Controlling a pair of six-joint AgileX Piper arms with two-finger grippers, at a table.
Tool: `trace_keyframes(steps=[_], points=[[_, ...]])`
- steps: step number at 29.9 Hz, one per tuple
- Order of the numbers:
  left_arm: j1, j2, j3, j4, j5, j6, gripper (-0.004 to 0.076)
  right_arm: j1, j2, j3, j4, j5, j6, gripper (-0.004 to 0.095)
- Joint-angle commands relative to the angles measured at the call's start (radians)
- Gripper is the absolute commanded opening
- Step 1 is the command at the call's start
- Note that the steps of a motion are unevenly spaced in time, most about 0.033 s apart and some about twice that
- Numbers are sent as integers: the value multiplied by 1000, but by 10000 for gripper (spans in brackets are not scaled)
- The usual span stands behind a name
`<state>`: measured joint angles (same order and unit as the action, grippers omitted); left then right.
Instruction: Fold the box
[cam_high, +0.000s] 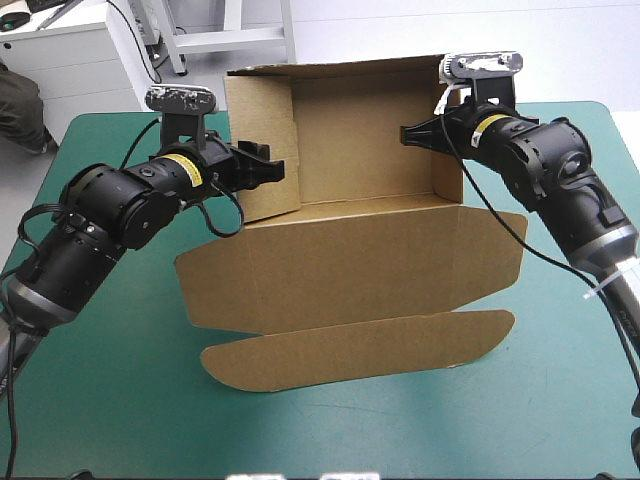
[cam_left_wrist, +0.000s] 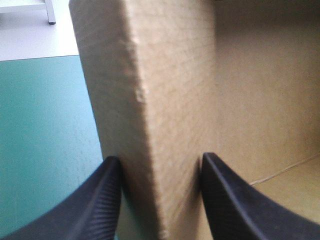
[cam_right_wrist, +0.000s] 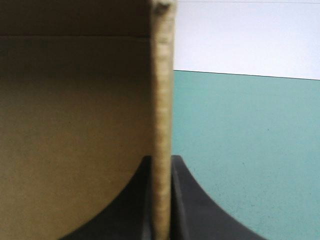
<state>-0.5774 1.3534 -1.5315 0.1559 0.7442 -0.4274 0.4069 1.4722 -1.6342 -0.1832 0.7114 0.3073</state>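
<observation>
The box (cam_high: 350, 260) sits on the tabletop (cam_high: 120, 400) toward 12 o'clock, walls up, lid flat toward 6 o'clock. The left jaws stand apart astride its 9 o'clock wall. The right jaws clamp its 3 o'clock wall, which the right wrist view shows.

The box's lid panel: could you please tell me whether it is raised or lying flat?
Flat: the lid panel lies spread on the teal-green cover, while the back wall stands upright.

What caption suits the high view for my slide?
Left gripper and right gripper at the raised side walls of the brown box, lid flat on the teal-green table.
</observation>
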Motion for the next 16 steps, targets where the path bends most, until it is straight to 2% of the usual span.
trace_keyframes(steps=[1, 9, 11, 15, 16], points=[[-5, -5, -32, 3, -73, -18, 247, -2, -32, -34, 19, -72, 14, -13], [-5, 56, -32, -13, -65, -18, 201, -2, -32, -34, 52, -61, 7, -14], [-5, 66, -32, -14, -65, -19, 152, -2, -32, -34, 66, -53, -9, -14], [-3, 83, -32, -20, -61, -17, -8, -2, -32, -34, 115, -6, -83, -14], [-3, 85, -32, -20, -56, -17, -1, -2, -32, -34, 123, 11, -100, -14]])
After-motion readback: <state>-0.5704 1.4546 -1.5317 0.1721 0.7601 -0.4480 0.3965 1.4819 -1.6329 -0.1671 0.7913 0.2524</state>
